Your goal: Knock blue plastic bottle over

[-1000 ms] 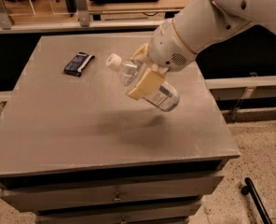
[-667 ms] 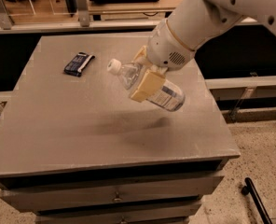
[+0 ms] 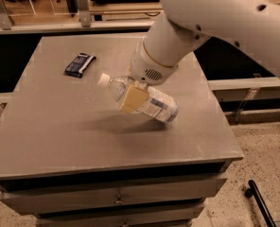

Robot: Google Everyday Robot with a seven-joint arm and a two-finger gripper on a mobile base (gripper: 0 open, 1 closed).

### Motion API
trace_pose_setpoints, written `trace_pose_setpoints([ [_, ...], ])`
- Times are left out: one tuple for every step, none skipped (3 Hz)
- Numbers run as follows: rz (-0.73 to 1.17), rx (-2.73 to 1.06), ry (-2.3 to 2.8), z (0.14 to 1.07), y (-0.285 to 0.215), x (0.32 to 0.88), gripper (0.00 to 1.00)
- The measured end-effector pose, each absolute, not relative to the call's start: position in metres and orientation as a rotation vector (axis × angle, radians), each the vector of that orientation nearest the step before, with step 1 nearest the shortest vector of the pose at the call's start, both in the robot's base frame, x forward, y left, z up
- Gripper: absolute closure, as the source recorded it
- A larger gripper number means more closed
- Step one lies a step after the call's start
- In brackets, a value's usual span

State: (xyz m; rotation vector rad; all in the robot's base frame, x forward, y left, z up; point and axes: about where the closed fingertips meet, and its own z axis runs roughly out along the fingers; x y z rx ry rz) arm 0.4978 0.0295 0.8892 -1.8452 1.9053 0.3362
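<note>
The gripper point(image 3: 134, 96) is at the centre of the frame, hanging off the big white arm point(image 3: 215, 18) that sweeps in from the upper right. It is opening around the blue plastic bottle point(image 3: 160, 108): one tan pad point(image 3: 130, 103) is across the near side of the bottle's body, and the other finger is hidden behind it. The bottle is tipped almost flat, with its white cap point(image 3: 103, 79) pointing toward the left and slightly up and its base angled down toward the lower right. A soft shadow point(image 3: 130, 125) lies on the grey tabletop point(image 3: 55, 122) just under it. Whether the base touches the surface, I can't tell. In the upper left of the tabletop, well apart from the bottle, a flat dark blue packet point(image 3: 80, 64) lies on its own. Grey drawers point(image 3: 116, 200) run along the front, below the tabletop.
</note>
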Motion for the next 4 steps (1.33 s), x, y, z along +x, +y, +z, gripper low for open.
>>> trace_pose_setpoints([
  [0.333,-1.823,1.92,0.8881,0.0304,0.4992,0.29],
  [0.33,-1.824,1.919,0.8884,0.0313,0.4985,0.06],
  [0.329,-1.826,1.918,0.8888,0.0319,0.4978,0.0],
  [0.329,-1.826,1.918,0.8888,0.0319,0.4977,0.0],
])
